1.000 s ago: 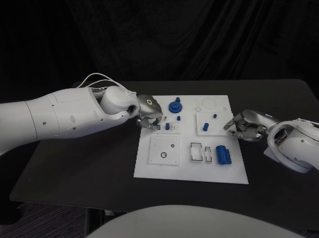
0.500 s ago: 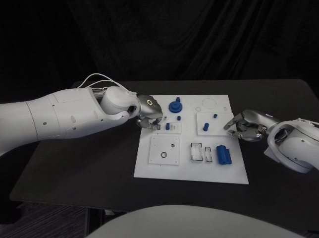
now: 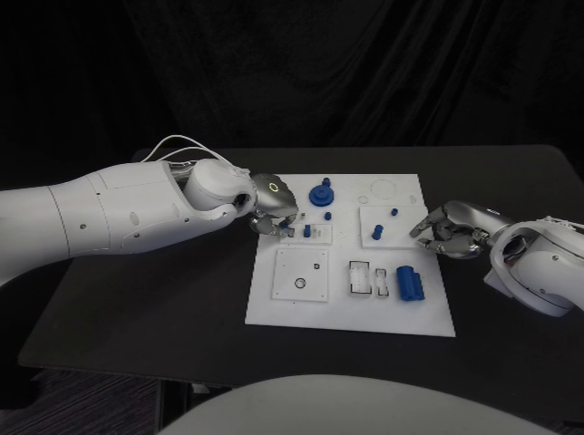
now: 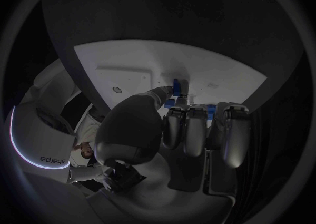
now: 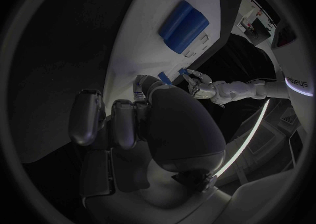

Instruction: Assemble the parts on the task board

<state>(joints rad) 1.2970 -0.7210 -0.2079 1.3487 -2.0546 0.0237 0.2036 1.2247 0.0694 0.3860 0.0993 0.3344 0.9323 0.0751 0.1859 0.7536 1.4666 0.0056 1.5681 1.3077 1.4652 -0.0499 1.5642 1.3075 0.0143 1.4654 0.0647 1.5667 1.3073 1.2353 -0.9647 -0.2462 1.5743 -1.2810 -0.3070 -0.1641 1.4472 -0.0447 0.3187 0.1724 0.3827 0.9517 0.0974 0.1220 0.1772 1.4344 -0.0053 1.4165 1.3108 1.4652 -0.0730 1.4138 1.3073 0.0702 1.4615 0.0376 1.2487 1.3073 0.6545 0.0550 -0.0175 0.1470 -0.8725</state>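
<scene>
Reaching over board's point(image 3: 348, 319) upper left, left robot hand point(image 3: 274, 217) pinches small blue part point(image 4: 176, 87) between thumb and finger, other fingers point(image 4: 197, 129) curled alongside. Right robot hand point(image 3: 451, 230) hovers just beside board's right edge, fingers curled in, nothing held. White board lies mid black worktop point(image 3: 149, 299). On it: blue knob point(image 3: 321, 194) near top, blue block point(image 3: 410, 283) lower right, small blue pegs point(image 3: 378, 231) on right plate.

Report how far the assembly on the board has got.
Done: a blue knob stands upright on the white board. In hand: the left hand pinches a small blue peg over the board. Left: a blue block lies loose; the right hand waits curled, holding nothing.
</scene>
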